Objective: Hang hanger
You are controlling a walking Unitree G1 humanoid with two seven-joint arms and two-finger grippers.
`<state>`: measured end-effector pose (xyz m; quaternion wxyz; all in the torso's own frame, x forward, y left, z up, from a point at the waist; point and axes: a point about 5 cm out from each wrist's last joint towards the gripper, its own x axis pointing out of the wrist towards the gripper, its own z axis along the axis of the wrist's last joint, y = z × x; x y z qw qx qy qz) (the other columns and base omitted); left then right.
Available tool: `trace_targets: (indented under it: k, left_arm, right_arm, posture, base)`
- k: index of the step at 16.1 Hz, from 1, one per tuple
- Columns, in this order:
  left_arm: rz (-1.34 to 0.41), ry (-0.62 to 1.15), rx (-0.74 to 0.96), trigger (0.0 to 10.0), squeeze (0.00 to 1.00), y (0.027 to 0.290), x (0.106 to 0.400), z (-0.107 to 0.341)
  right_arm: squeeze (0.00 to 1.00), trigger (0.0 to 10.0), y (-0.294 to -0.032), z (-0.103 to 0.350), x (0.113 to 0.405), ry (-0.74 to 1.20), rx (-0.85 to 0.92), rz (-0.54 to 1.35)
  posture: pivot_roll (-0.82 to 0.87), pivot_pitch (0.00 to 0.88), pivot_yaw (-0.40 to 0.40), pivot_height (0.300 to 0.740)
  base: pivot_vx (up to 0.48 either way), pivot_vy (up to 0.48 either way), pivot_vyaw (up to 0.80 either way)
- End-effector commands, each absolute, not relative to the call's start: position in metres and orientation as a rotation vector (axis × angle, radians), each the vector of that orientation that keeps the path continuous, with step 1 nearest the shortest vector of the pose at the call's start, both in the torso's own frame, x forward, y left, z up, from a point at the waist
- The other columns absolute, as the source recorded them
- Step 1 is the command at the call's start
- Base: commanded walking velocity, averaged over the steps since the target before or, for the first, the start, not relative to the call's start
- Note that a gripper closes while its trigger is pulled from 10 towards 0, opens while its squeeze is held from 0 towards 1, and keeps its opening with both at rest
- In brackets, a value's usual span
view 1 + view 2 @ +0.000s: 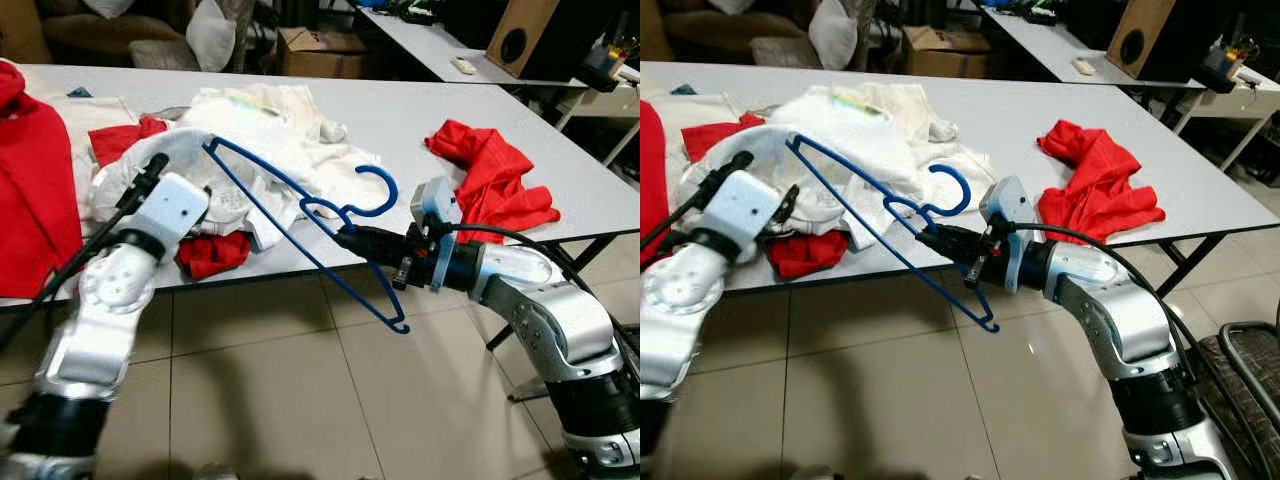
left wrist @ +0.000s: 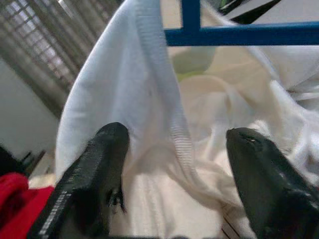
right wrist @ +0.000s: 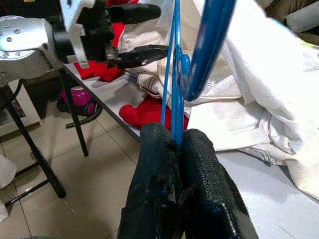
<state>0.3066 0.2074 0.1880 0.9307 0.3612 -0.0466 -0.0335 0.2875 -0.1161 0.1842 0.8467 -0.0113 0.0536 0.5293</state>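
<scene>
Pinching blue hanger (image 1: pixel 300 215) at its neck, right gripper (image 1: pixel 345 238) is clamped tight over table edge (image 1: pixel 300 262); left gripper (image 2: pixel 174 164) gapes around white shirt (image 1: pixel 260 140) collar. Keep hanger level, feed shoulder in slowly.

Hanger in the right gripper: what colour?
Blue hanger, clearest in the left eye view.

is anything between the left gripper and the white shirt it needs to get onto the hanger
Nothing visible. The left gripper is open right at the white shirt, fabric between its fingers. The right gripper is shut on the blue hanger.
</scene>
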Motion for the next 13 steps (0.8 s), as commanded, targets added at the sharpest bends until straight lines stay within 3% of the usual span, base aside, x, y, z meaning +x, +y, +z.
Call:
trace_targets:
  k: [1,2,3,4,8,9,11,12,13]
  left_arm:
    - [-0.047,-0.085,0.746,10.0,0.91,0.203,0.311,0.187]
    - [-0.022,-0.066,0.745,10.0,0.89,0.204,0.312,0.184]
    - [0.005,-0.054,0.759,10.0,0.75,0.206,0.314,0.183]
    - [0.039,-0.046,0.760,10.0,0.71,0.209,0.315,0.183]
    - [0.141,-0.002,0.771,10.0,0.71,0.218,0.321,0.180]
    - [0.144,-0.001,0.772,8.7,0.56,0.218,0.321,0.179]
    - [0.124,0.007,0.761,0.0,0.21,0.216,0.321,0.176]
    - [0.114,0.007,0.754,0.0,0.05,0.215,0.321,0.175]
    - [0.115,0.000,0.720,0.0,0.00,0.214,0.321,0.174]
  right_arm:
    - [0.00,10.0,-0.122,0.191,0.287,0.089,-0.017,1.095]
    - [0.00,10.0,-0.121,0.192,0.286,0.084,-0.013,1.097]
    - [0.00,10.0,-0.121,0.193,0.285,0.081,-0.010,1.102]
    - [0.00,10.0,-0.121,0.193,0.285,0.080,-0.008,1.105]
    - [0.00,10.0,-0.121,0.195,0.281,0.073,0.010,1.121]
    - [0.00,10.0,-0.121,0.195,0.280,0.075,0.012,1.123]
    - [0.00,10.0,-0.122,0.194,0.278,0.077,0.013,1.126]
    - [0.00,10.0,-0.123,0.194,0.278,0.077,0.013,1.126]
    - [0.00,10.0,-0.124,0.194,0.277,0.079,0.013,1.123]
  posture:
    - [-0.03,0.000,-0.131,0.740]
    - [-0.03,0.000,-0.130,0.740]
    - [-0.03,0.000,-0.129,0.740]
    - [-0.04,0.000,-0.130,0.740]
    - [-0.03,0.000,-0.132,0.740]
    - [-0.03,0.000,-0.134,0.740]
    - [-0.03,0.000,-0.135,0.740]
    - [-0.03,0.000,-0.135,0.740]
    - [-0.03,0.000,-0.135,0.740]
  base:
    - [0.000,0.000,0.00]
    - [0.000,0.000,0.00]
    - [0.000,0.000,0.00]
    - [0.000,0.000,0.00]
    - [0.000,0.000,0.00]
    - [0.000,0.000,0.00]
    - [0.000,0.000,0.00]
    - [0.000,0.000,0.00]
    - [0.000,0.000,0.00]
